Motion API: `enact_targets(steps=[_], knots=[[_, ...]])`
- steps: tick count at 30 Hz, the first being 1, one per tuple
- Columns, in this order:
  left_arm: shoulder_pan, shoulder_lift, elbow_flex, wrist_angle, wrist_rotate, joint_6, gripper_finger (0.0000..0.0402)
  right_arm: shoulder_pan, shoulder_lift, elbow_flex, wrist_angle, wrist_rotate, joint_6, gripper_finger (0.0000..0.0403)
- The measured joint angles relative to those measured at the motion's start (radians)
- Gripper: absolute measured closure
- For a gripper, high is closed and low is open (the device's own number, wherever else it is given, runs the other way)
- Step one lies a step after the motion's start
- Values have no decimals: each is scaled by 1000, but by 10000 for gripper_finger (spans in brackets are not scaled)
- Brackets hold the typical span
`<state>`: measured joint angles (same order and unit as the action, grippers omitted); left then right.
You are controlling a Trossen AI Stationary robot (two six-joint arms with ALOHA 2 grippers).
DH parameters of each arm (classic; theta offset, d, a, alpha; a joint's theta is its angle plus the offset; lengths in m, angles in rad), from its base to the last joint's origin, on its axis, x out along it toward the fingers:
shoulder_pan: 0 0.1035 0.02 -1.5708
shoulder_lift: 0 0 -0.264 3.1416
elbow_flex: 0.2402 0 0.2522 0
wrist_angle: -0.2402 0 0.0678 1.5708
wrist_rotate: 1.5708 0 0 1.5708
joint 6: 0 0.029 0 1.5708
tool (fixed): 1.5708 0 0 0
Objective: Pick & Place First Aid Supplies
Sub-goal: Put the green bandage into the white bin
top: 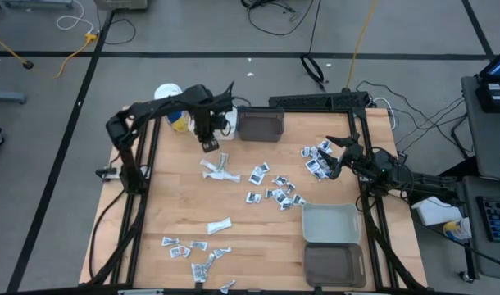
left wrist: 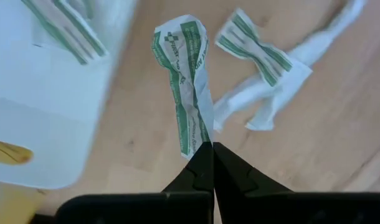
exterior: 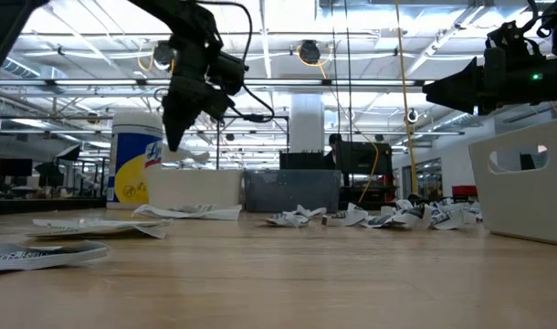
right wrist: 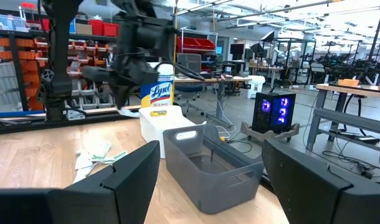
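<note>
Now left end effector (left wrist: 212,163) pinches crinkled green-striped white sachet (left wrist: 189,87), long axis running away from fingertips; right end effector (top: 338,156) agape, upper right of bench (top: 184,205).

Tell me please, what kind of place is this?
Probably a robotics lab or workshop: shelving with red and orange parts bins, a lit computer tower, workbenches, and cables on the floor around the wooden table.

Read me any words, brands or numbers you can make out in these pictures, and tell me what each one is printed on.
"Lysol": on the yellow and white wipes tub behind the white bin.
Green print on the packet held in the left gripper: too blurred to read.
Dark print on the packets scattered over the table: too small to read.
</note>
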<state>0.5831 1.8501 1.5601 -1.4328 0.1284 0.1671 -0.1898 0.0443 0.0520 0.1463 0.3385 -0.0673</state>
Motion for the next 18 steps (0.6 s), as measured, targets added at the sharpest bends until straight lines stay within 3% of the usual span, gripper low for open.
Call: enact_targets(steps=[18], knots=[[183,277,399,-111,-35,90,401,0,0,0,0,0,0,124]])
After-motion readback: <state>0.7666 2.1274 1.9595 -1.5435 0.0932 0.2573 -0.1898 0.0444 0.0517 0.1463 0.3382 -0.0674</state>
